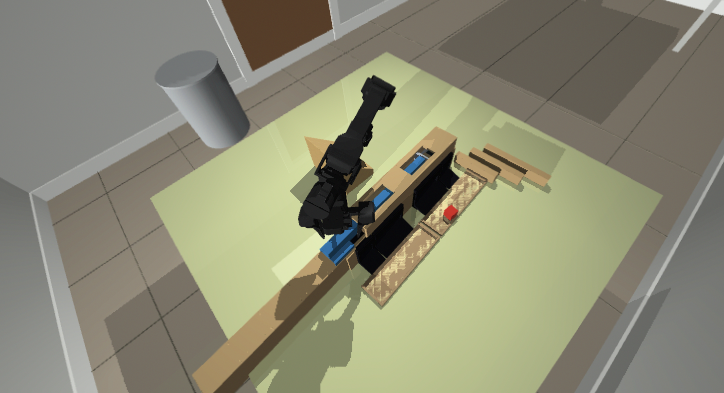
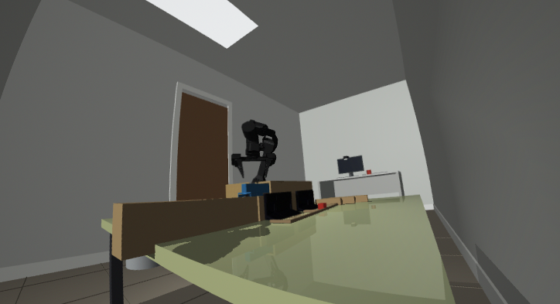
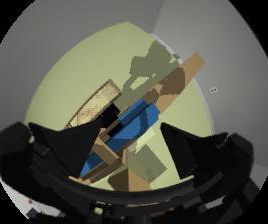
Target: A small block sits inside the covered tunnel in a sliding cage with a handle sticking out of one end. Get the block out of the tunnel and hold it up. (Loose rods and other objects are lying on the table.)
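My pincer (image 1: 344,225) (image 2: 249,179) (image 3: 132,123) is spread, holding nothing, above the blue handle (image 1: 334,249) (image 2: 255,189) (image 3: 133,129), whose long axis slants across my gap, so I should turn first. The block, hidden from me, probably lies beyond, inside the tunnel (image 1: 395,180) (image 2: 289,187) (image 3: 105,152).

- My pale green tabletop (image 1: 506,289) (image 2: 376,254) (image 3: 60,85) carries a tan tunnel housing (image 1: 436,137) (image 2: 291,187).
- Three tan bars (image 1: 516,164) (image 2: 347,199) lie toward its far edge.
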Tool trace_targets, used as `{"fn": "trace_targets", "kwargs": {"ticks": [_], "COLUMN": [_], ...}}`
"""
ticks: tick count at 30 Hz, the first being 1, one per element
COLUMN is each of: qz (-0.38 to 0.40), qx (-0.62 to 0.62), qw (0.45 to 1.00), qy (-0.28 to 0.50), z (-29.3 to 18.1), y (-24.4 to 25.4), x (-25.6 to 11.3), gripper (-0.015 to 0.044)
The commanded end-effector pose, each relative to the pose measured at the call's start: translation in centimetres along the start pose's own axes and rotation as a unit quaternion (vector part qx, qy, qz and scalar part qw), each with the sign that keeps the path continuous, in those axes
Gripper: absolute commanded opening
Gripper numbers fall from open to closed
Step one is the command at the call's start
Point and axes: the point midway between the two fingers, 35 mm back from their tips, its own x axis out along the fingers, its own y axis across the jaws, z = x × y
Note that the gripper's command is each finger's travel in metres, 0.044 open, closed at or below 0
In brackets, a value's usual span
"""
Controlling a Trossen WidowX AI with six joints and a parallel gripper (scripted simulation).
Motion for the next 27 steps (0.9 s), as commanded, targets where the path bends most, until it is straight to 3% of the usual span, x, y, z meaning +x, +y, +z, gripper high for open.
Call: {"fn": "trace_targets", "kwargs": {"ticks": [1, 27], "qz": [-0.013, -0.013], "qx": [0.380, 0.380], "qw": [0.924, 0.924], "qy": [0.037, 0.037], "z": [-0.52, -0.80], "y": [-0.64, -0.62], "x": [1.62, 2.60], "gripper": [0.0440, 0.0440]}}
